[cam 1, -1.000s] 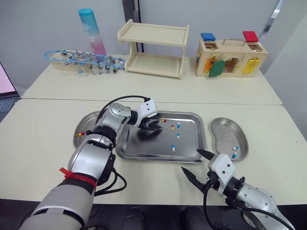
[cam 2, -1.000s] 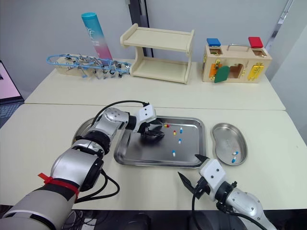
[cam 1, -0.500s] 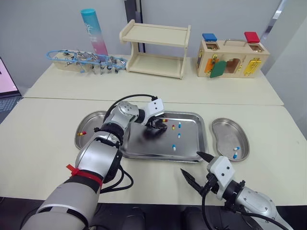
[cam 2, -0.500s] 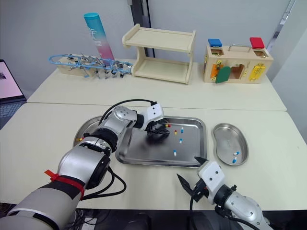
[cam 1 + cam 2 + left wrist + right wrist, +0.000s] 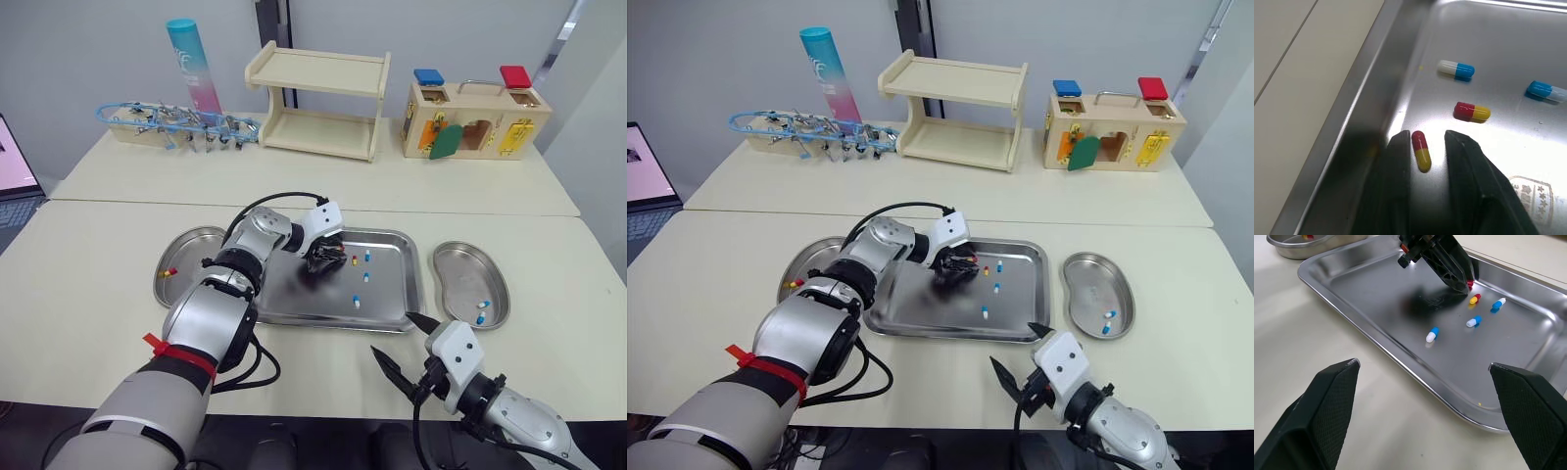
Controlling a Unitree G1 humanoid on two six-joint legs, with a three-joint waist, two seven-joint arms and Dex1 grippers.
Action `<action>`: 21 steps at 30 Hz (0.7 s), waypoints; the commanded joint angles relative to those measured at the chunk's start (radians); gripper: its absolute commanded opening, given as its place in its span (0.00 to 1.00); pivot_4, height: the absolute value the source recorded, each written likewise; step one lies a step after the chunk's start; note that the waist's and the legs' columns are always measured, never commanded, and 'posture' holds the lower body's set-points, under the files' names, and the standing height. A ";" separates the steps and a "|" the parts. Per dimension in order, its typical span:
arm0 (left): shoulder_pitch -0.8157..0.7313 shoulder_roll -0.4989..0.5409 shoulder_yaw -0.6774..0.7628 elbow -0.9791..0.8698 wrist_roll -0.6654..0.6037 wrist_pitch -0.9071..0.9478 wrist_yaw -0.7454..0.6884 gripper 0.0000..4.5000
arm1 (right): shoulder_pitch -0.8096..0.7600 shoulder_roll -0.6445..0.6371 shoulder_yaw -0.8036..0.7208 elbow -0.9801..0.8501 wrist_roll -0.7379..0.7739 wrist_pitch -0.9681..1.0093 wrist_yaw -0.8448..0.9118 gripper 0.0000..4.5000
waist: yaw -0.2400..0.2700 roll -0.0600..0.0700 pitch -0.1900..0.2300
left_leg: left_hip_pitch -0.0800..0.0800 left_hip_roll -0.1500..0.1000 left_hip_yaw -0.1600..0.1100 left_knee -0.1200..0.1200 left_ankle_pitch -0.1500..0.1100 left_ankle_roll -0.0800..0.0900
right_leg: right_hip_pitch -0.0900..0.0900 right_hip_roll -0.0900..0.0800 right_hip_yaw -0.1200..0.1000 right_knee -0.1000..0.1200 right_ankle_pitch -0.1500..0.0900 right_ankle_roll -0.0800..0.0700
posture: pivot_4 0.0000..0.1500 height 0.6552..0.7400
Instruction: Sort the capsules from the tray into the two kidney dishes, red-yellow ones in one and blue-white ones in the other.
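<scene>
The steel tray (image 5: 294,304) lies mid-table. My left gripper (image 5: 325,257) reaches into its far part. In the left wrist view my left gripper (image 5: 1427,147) is open, its fingers straddling a red-yellow capsule (image 5: 1421,151) that lies flat on the tray. A second red-yellow capsule (image 5: 1472,111) and two blue-white ones (image 5: 1456,70) (image 5: 1546,91) lie just beyond. The left kidney dish (image 5: 186,245) holds a red-yellow capsule (image 5: 168,271). Blue-white capsules (image 5: 480,305) sit in the right kidney dish (image 5: 460,269). My right gripper (image 5: 392,333) hangs wide open and empty before the tray's near edge.
Another blue-white capsule (image 5: 356,302) lies nearer in the tray. Along the back of the table stand a blue tool rack (image 5: 171,125), a tall tube (image 5: 189,64), a wooden shelf (image 5: 318,98) and a wooden lock box (image 5: 470,117). A laptop (image 5: 10,166) sits at far left.
My left gripper has moved slightly rightward in the tray, still by the capsules near its far side. The camera has shifted slightly. The right gripper has stayed put.
</scene>
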 commanded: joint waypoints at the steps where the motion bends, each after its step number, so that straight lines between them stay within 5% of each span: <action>1: -0.012 0.003 -0.015 0.018 0.034 0.003 0.005 0.01 | -0.013 0.006 -0.014 -0.047 0.017 0.000 -0.003 1.00 | 0.000 0.000 0.000 | 0.000 0.000 0.000 0.000 0.000 0.000 | 0.000 0.000 0.000 0.000 0.000 0.000 | 1.00 1.00; 21: -0.080 0.177 0.182 -0.159 -0.167 0.096 -0.229 0.01 | -0.063 -0.033 -0.040 0.000 0.057 -0.041 0.076 1.00 | -0.004 0.000 0.000 | -0.002 0.000 0.000 0.000 0.000 0.000 | -0.002 0.000 0.000 0.000 0.000 0.000 | 1.00 1.00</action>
